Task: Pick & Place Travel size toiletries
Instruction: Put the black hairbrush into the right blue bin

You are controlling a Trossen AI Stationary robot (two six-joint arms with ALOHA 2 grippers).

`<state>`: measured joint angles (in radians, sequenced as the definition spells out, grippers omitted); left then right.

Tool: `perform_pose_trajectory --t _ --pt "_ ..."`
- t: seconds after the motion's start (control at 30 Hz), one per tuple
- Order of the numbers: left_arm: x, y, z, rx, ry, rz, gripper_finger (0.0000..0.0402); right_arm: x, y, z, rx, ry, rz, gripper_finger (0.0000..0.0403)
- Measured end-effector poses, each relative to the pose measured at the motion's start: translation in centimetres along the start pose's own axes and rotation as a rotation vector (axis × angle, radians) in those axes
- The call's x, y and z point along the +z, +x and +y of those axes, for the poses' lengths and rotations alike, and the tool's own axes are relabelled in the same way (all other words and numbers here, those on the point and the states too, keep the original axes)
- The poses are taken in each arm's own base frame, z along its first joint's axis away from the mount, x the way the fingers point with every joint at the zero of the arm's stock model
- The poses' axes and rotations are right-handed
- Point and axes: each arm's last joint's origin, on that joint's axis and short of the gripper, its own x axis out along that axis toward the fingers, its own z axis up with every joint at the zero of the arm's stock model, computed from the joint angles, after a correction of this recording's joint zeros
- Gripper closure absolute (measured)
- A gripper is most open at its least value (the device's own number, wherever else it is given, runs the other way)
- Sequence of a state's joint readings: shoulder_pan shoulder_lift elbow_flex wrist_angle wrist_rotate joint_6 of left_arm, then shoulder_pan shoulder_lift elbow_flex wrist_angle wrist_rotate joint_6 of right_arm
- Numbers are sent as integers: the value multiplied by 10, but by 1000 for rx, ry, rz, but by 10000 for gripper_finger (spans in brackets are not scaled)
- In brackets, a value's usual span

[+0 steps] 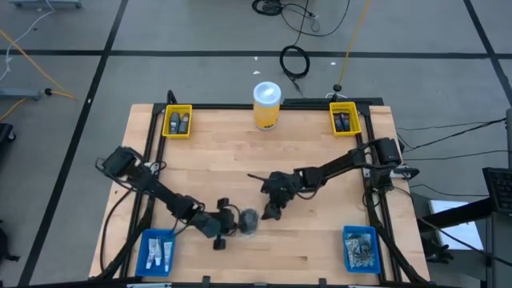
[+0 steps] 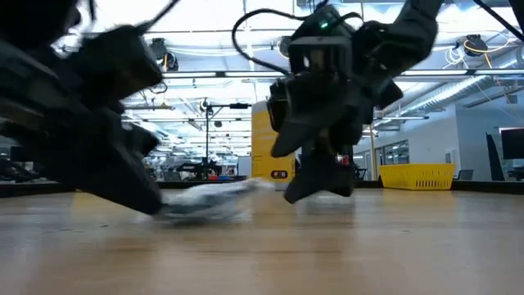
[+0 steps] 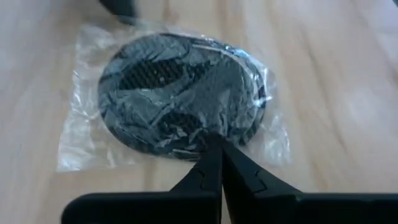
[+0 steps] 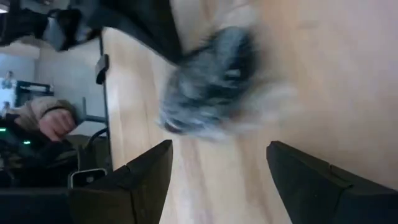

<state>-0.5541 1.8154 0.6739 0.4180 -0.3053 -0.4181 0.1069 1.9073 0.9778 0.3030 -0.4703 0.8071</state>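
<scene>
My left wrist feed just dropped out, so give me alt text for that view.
The left end effector, fingers shut, pinches the edge of a clear plastic bag holding a dark round mesh disc. The bag is held just above the light wooden table.

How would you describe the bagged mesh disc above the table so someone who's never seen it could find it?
Start at the wooden table and look near the middle of its front half, between the two grippers. There is a dark round mesh disc sealed in a clear plastic bag, pinched at its edge by the left gripper. It's the only loose item outside the corner bins besides the yellow tub.
</scene>
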Motion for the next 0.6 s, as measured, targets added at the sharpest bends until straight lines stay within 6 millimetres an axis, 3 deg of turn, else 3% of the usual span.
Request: perform_pose_trajectory --t 0.3,0.6 --pt "7 21 18 -19 2 -79 394 -14 7 4 -47 57 -77 176" --pt "10 30 28 -19 1 -87 388 -11 7 4 -85 23 -155 226"
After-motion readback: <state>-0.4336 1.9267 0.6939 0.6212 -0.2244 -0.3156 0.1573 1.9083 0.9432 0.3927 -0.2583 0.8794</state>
